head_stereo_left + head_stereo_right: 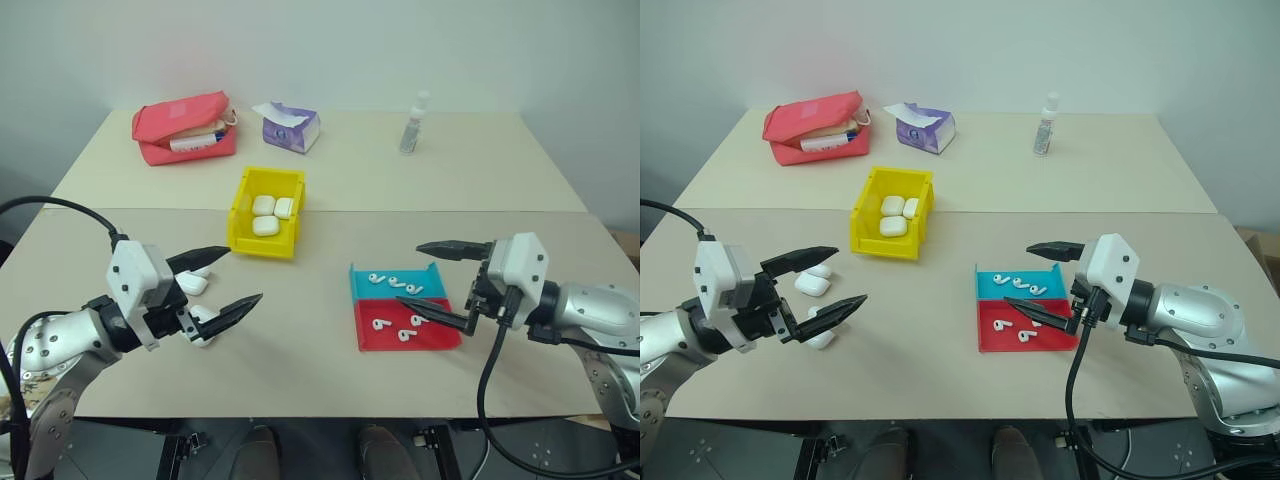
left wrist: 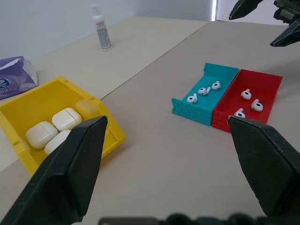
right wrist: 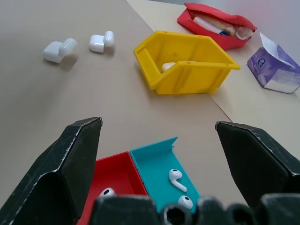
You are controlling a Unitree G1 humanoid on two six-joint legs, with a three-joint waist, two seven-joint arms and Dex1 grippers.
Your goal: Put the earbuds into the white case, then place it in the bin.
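While both grippers hang with fingers spread wide and empty, the left gripper point(image 1: 222, 277) sits at lower left of the head view over two white cases point(image 1: 812, 284), each glossy with its lid flipped open. At lower right, the right gripper point(image 1: 438, 283) hovers over the tray point(image 1: 440, 340), whose teal half and red half each hold small glossy white earbuds point(image 1: 392, 279). At upper centre, the yellow bin point(image 1: 240, 225) holds three closed white cases.

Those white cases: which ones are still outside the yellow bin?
The two open white cases lying on the table near the left gripper; the other three sit closed inside the yellow bin.
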